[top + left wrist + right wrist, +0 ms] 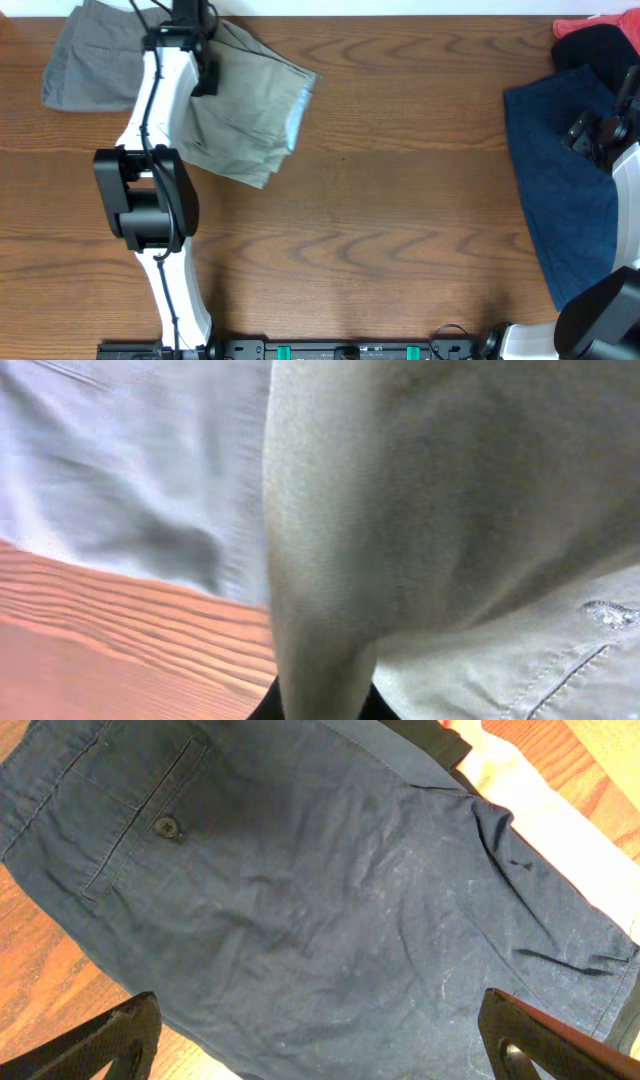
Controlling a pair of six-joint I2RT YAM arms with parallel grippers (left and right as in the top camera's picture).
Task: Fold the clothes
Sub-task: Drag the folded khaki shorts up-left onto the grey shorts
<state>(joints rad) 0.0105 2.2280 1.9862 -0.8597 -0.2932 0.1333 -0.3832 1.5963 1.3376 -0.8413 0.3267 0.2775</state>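
Observation:
Khaki shorts lie partly folded at the table's far left. My left gripper sits at their top edge, shut on a fold of the khaki cloth, which rises from between the jaws and fills most of the left wrist view. A grey garment lies just left of it, seen as pale grey cloth. At the right edge, navy shorts are spread flat. My right gripper hangs over them, open, with nothing between its fingers; the navy shorts' buttoned back pocket shows below.
A black garment and a red one are piled at the far right corner behind the navy shorts. Bare wood table lies between the two arms. The left arm's body stands over the left side.

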